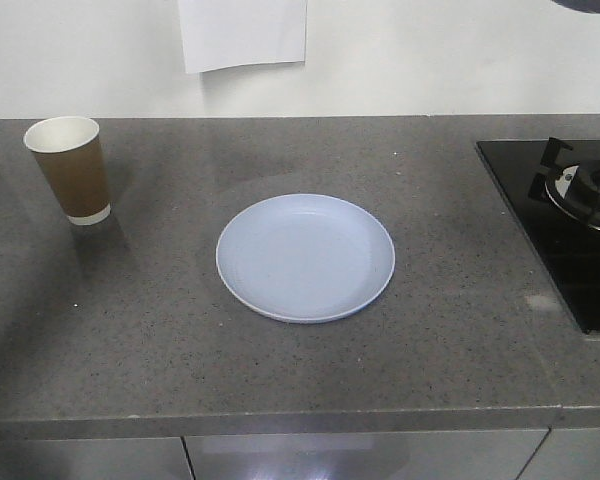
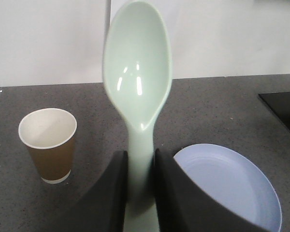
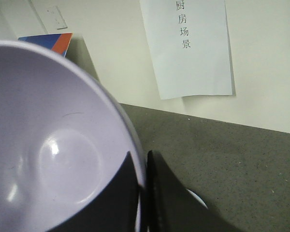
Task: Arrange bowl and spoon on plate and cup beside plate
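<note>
The pale blue plate point(image 1: 305, 257) lies flat and bare at the middle of the grey counter; its edge also shows low right in the left wrist view, plate point(image 2: 232, 188). The brown paper cup point(image 1: 70, 168) stands upright at the back left, cup point(image 2: 49, 145). My left gripper point(image 2: 141, 181) is shut on the handle of the mint-green spoon point(image 2: 137, 72), which points up and away, head hollow facing the camera. My right gripper point(image 3: 144, 181) is shut on the rim of the lavender bowl point(image 3: 48, 150), one finger inside and one outside. Neither gripper appears in the front view.
A black gas hob point(image 1: 570, 215) with a burner fills the counter's right end. A white paper sheet point(image 1: 243, 32) hangs on the back wall, printed sheet point(image 3: 193, 48) in the right wrist view. The counter's front edge point(image 1: 280, 415) runs above cabinet doors.
</note>
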{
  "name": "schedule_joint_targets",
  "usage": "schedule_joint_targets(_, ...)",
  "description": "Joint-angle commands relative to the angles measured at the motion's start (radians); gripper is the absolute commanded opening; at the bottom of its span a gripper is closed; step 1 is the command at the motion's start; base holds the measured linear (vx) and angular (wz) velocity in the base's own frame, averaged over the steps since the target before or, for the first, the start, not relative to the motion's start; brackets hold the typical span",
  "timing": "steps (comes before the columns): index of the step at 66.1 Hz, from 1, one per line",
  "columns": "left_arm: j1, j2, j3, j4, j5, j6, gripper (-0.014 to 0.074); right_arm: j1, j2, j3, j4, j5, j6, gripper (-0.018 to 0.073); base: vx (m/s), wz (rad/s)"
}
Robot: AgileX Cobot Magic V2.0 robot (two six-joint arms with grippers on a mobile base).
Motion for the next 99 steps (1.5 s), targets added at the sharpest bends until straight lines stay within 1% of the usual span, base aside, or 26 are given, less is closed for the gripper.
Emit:
schedule_joint_targets(1,0.0,-0.017,-0.027,-0.018,-0.065,0.004,-0.0006,-0.003,-0.028,-0.026,0.069,0.021,-0.01,-0.0006,0.04,-0.01)
schedule_joint_targets(99,0.0,-0.017,-0.027,-0.018,-0.065,0.004,-0.0006,-0.003,-0.028,-0.026,0.069,0.021,-0.01,-0.0006,0.03,0.0)
